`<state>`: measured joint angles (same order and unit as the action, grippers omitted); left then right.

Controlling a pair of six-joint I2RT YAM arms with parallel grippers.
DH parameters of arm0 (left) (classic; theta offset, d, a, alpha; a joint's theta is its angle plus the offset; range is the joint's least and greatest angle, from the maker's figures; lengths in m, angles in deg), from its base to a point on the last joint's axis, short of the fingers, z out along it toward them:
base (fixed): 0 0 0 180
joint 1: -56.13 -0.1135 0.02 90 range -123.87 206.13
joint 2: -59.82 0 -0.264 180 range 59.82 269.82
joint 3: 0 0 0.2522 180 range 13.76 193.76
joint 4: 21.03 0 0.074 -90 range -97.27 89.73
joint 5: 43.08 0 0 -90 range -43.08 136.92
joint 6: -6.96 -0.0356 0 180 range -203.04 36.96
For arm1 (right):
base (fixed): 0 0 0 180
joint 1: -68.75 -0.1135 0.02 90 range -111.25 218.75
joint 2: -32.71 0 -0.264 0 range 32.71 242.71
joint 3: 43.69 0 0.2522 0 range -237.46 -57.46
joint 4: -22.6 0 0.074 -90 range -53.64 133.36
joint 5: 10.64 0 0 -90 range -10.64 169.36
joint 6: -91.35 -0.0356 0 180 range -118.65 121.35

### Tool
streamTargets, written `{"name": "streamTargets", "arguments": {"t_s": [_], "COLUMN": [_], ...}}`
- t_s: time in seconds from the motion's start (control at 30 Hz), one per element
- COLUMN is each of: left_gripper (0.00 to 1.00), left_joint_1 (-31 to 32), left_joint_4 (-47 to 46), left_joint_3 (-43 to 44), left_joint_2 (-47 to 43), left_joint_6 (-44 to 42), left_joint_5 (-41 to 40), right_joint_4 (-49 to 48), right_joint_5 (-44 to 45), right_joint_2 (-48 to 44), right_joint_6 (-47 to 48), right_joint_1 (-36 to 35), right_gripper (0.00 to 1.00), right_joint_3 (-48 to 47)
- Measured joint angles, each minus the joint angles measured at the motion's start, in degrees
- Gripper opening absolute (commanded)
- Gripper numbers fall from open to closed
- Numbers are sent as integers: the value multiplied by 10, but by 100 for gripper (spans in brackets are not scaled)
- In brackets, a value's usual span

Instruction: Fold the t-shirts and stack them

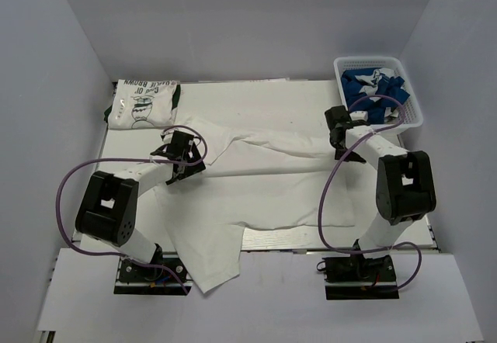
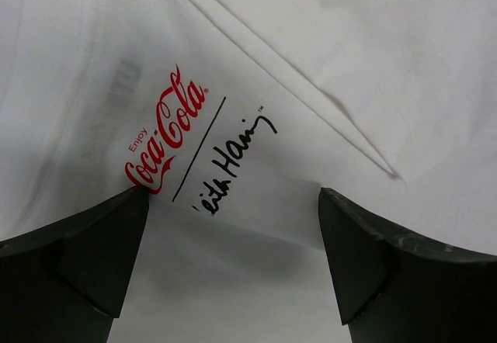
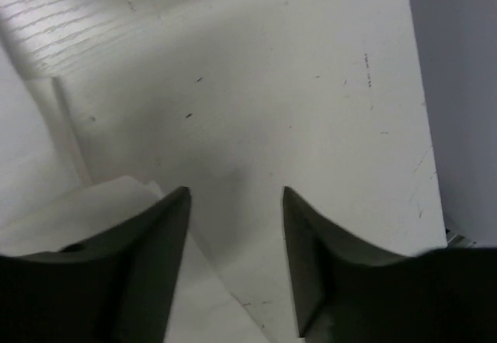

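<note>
At the far left corner of the bench (image 1: 256, 96) lies the white t-shirt with green print (image 1: 144, 104), already folded into a neat rectangle; that looks like the base of the stack. Just near of it the left hand (image 1: 180, 155) sits over the left end of the white t-shirt with the red graphic (image 1: 264, 199), which is spread across the middle of the bench, one corner hanging past the near edge. The left wrist view shows this hand (image 2: 233, 258) with its fingers well apart and nothing clamped, the red lettering (image 2: 167, 129) and a folded hem just beyond them.

Further right, the right hand (image 1: 342, 137) is at the shirt's other end. Its fingers are parted too (image 3: 237, 226), with bare bench between them and a cloth edge by the left finger; whether that edge touches the finger I cannot tell.

At the far right, the royal blue t-shirt (image 1: 373, 87) waits crumpled in the white basket (image 1: 371, 58).

The step in hand seems to be folding the spread shirt. To do it well, both hands should close on matching points of the far edge, catch all layers, lift together, keep the cloth taut and lay it down square so the fold matches the shirt already done
</note>
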<state>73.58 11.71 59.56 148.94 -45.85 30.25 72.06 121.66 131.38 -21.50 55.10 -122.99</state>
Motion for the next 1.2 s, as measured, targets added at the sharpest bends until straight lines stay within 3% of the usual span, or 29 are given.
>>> {"name": "streamTargets", "arguments": {"t_s": [0.07, 0.1, 0.27, 0.47, 0.63, 0.83, 0.97, 1.2], "left_gripper": [100, 100, 100, 100, 100, 100, 100, 97], "left_joint_1": [-1, -2, -3, -3, -3, 26, 66, 101], "left_joint_4": [-1, 0, 8, 23, 22, 20, 57, 133], "left_joint_3": [-3, -5, -12, 5, 65, 179, 253, 370], "left_joint_2": [-6, -10, -35, -74, -54, 52, 129, 262], "left_joint_6": [-11, -14, -25, -28, -47, -155, -198, -210], "left_joint_5": [13, 23, 65, 93, 127, 217, 183, 50], "right_joint_4": [5, 6, -16, -111, -193, -232, -243, -252], "right_joint_5": [-26, -45, -155, -356, -462, -500, -504, -511], "right_joint_2": [-10, -19, -115, -255, -266, -255, -254, -242], "right_joint_6": [21, 27, 54, 55, 52, 50, 49, 46], "right_joint_1": [2, -1, -21, -41, -54, -56, -56, -56], "right_gripper": [76, 90, 90, 90, 90, 90, 90, 90], "right_joint_3": [0, 0, 44, 166, 239, 279, 300, 317]}}
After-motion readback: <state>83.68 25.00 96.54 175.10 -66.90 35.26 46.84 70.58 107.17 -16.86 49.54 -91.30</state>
